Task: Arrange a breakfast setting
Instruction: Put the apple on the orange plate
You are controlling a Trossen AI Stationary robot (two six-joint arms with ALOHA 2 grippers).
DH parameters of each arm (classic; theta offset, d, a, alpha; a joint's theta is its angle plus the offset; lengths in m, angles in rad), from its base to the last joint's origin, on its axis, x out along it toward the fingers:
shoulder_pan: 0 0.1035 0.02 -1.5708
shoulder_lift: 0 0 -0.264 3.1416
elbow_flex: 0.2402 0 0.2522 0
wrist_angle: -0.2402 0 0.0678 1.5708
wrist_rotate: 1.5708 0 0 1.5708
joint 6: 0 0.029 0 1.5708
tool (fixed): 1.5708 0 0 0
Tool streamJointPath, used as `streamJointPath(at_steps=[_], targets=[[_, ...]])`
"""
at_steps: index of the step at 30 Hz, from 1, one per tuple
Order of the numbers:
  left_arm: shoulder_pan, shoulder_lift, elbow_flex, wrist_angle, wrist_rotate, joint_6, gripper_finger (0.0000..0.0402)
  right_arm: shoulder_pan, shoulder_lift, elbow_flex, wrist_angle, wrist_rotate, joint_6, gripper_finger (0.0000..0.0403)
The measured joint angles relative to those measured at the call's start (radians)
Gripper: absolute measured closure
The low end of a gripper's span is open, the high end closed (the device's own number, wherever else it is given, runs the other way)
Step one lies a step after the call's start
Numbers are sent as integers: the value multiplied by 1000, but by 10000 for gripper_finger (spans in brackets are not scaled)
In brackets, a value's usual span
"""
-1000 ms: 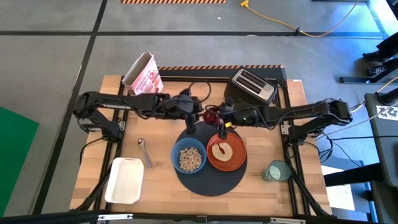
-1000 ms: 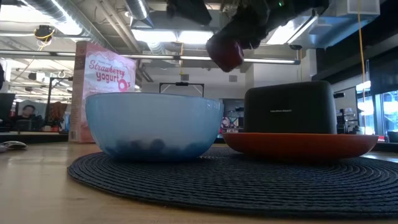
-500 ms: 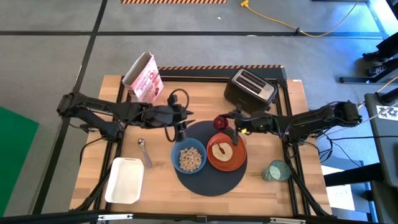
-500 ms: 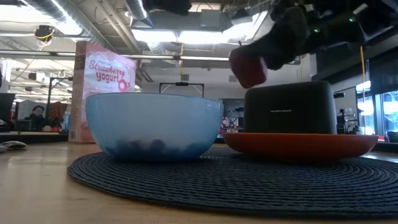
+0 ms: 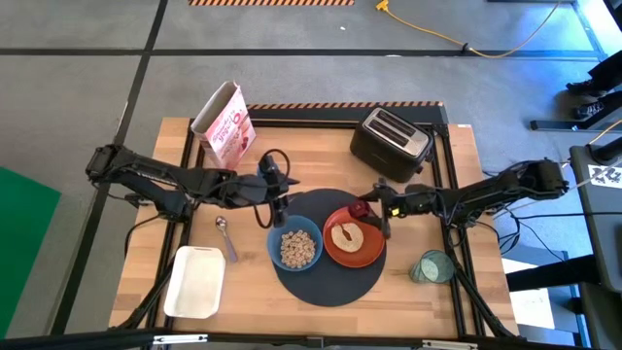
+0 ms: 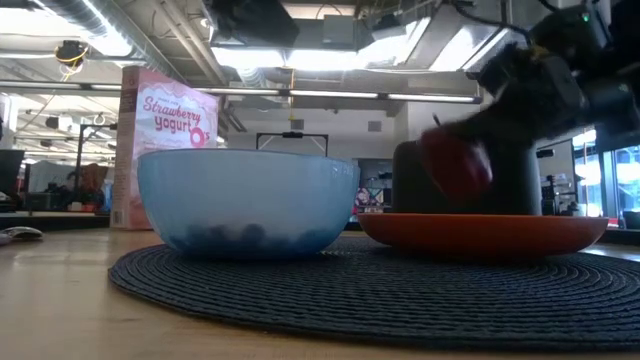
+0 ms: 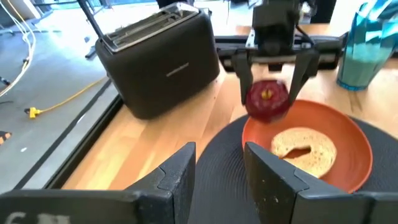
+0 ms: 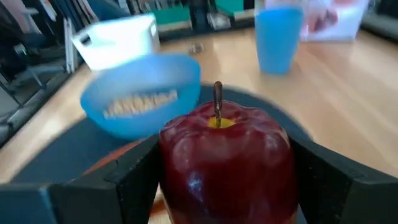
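The dark red fruit (image 5: 358,208), an apple, is in my right gripper (image 5: 363,210), just above the far rim of the orange plate (image 5: 369,255). The plate holds a bagel half. The blue bowl (image 5: 295,248) of cereal stands beside it on the dark round mat (image 5: 326,284). My left gripper (image 5: 277,202) is open and empty over the mat's far left edge. The metal spoon (image 5: 225,236) lies left of the mat. The pale green cup (image 5: 431,265) stands at the right. My right gripper pinches the apple's two opposite sides (image 8: 174,168) between its two fingers (image 8: 127,180). The fingers come from the table's right, about level. The apple sits stem up (image 8: 217,99), lifted clear, a little above the orange plate (image 6: 485,232).
The black toaster (image 5: 392,137) stands at the far edge behind the plate. A pink cereal box (image 5: 224,125) stands at the far left. The white rectangular tray (image 5: 195,282) lies at the near left.
My right gripper has carried the apple toward the table's right and near edges and down, from high above the mat's far edge to just over the orange plate. My left gripper has drawn back from the apple toward the table's left.
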Motion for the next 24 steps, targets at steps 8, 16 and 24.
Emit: streamJointPath(at_steps=[8, 16, 24], targets=[[12, 0, 0, 34, -1, 12, 269, 0, 5, -52, 13, -10, 12, 112], [14, 0, 0, 35, -1, 15, 269, 0, 6, -102, 117, -71, 15, 111], [14, 0, 0, 35, 0, 15, 269, 1, 50, -102, 120, -69, 14, 111]])
